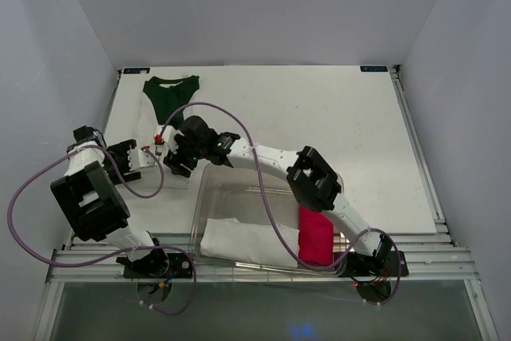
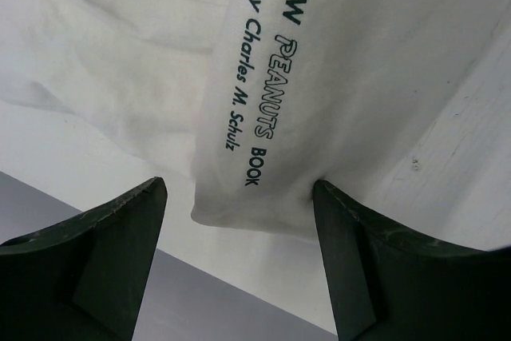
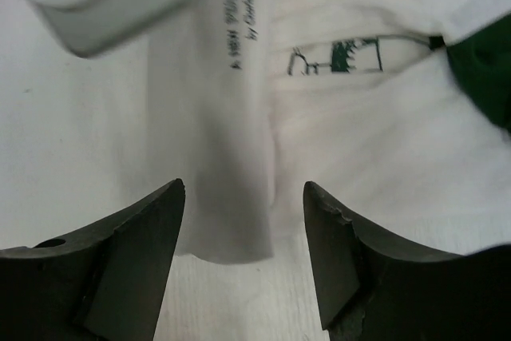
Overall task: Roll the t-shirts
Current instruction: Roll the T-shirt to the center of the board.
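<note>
The white t-shirt (image 2: 120, 61) lies on the table with a long folded strip (image 2: 255, 101) that carries dark lettering. My left gripper (image 2: 239, 185) is open, and the end of the strip lies between its fingers; the right finger (image 2: 351, 253) touches the cloth. My right gripper (image 3: 243, 185) is open over the same strip (image 3: 231, 197) from the other side. The dark green upper part of the same t-shirt (image 1: 171, 92) lies flat at the far left; it also shows in the right wrist view (image 3: 487, 69). Both grippers, left (image 1: 146, 155) and right (image 1: 170, 161), are close together.
A clear plastic bin (image 1: 209, 197) stands near the front and holds a rolled white cloth (image 1: 239, 241) and a bright pink bundle (image 1: 315, 237). The right arm (image 1: 311, 177) reaches across over the bin. The table's left edge (image 1: 112, 129) is close to the left gripper.
</note>
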{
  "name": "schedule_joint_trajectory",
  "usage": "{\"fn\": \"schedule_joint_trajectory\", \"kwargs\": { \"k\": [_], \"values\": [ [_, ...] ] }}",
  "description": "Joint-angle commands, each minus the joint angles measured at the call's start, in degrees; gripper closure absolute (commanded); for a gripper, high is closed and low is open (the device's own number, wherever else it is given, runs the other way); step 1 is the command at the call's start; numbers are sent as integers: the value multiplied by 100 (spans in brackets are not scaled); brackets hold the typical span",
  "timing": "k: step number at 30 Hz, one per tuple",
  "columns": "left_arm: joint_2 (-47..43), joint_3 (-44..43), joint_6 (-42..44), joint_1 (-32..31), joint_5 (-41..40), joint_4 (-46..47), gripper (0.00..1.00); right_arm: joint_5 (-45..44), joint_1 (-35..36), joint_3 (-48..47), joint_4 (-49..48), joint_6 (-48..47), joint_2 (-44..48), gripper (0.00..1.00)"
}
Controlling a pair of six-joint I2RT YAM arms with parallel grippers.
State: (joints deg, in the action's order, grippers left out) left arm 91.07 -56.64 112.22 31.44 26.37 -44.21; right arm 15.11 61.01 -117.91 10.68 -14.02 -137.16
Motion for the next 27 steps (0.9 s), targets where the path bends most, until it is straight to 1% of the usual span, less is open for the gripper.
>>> {"fn": "schedule_joint_trajectory", "kwargs": {
  "k": [1, 2, 4, 7, 8, 10, 12, 15, 17, 20, 23, 24, 27],
  "values": [
    [-54, -180, -7, 38, 219, -316, 15, 8, 332, 258, -582, -734, 532, 33],
    [-37, -198, -51, 29, 228, -334, 15, 122, 350, 573, -715, -734, 602, 34],
    [-36, -294, -148, 72, 342, -483, 14, 343, 367, 830, -848, -734, 682, 35],
    [-45, -584, -157, 283, 561, -764, 11, 256, 420, 726, -515, -786, 489, 35],
    [-63, -646, -96, 336, 606, -808, 11, 151, 446, 673, -366, -899, 419, 34],
    [-133, -620, 219, 503, 597, -958, 11, -507, 569, 366, -268, -953, 147, 33],
    [-186, -489, 308, 565, 597, -976, 11, -973, 613, -80, -58, -892, -168, 32],
    [-238, -348, 344, 556, 650, -993, 10, -1282, 605, -136, -118, -848, -293, 31],
    [-221, -304, 326, 573, 703, -985, 10, -1283, 587, -49, -75, -918, -302, 30],
    [-168, -242, 265, 609, 1001, -950, 10, -941, 578, 285, -13, -1085, -188, 30],
    [-90, -181, 221, 618, 1370, -879, 10, -668, 578, 391, 180, -1242, -153, 30],
    [-80, -146, 378, 618, 1379, -862, 10, -537, 578, 400, 259, -1287, -170, 30],
    [-89, 126, 834, 618, 1196, -757, 10, -509, 570, 453, 391, -1340, -179, 30]
  ]
}}
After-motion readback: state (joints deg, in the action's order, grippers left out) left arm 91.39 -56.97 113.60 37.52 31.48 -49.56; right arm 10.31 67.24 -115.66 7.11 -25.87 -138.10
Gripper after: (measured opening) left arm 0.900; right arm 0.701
